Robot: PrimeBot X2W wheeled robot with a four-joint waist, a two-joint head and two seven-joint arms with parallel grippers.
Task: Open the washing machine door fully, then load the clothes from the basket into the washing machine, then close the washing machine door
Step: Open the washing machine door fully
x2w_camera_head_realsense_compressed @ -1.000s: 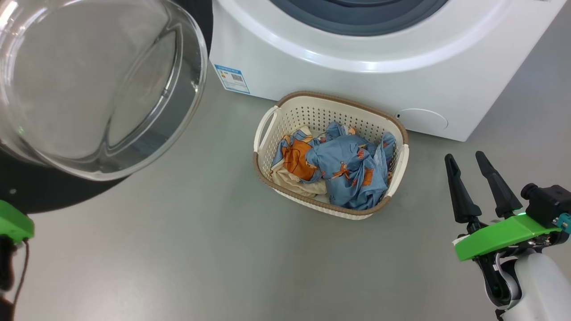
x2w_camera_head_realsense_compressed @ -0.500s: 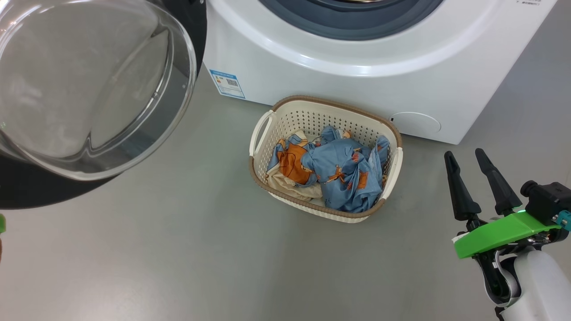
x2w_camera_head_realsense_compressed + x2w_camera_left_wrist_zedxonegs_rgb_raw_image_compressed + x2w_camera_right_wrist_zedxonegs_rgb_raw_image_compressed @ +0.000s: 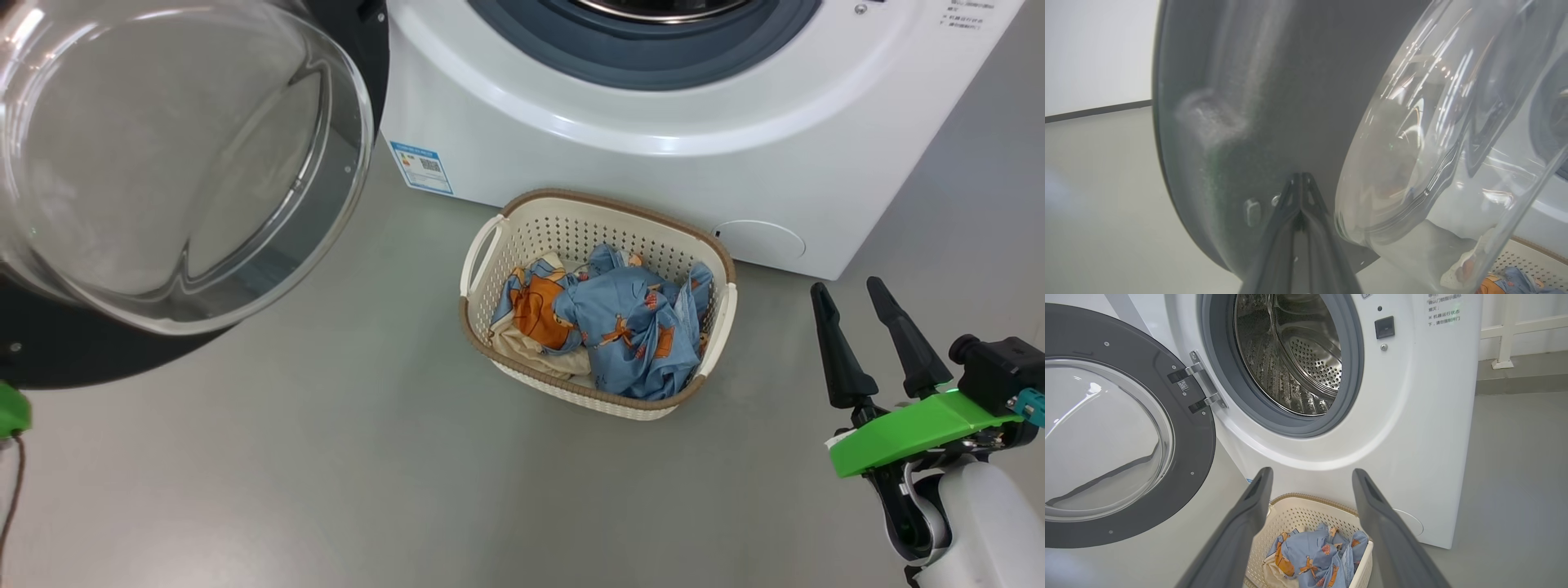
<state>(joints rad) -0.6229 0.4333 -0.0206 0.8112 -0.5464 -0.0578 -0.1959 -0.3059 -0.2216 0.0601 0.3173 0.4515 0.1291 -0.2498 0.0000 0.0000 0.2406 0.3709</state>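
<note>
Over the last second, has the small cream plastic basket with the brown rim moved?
No. The basket keeps its place against the blue label on the white washing machine; the whole view shifted, so the camera moved.

The washing machine (image 3: 620,163) is white, with a grey gasket (image 3: 1349,396) and a shiny steel drum (image 3: 1298,355) dotted with holes. Its label (image 3: 421,167) is blue. The washing machine door (image 3: 82,359) has a glossy black rim and a clear glass centre. The basket (image 3: 563,237) is cream, patterned with small holes, with a brown rim and 2 white handles (image 3: 478,245). The clothes (image 3: 629,327) are light blue printed with orange bears, plus 1 cream piece (image 3: 531,347). The floor (image 3: 367,457) is plain grey. My right gripper (image 3: 846,287) is black on a bright green mount (image 3: 914,429). My left gripper (image 3: 1300,177) is dark grey.
</note>
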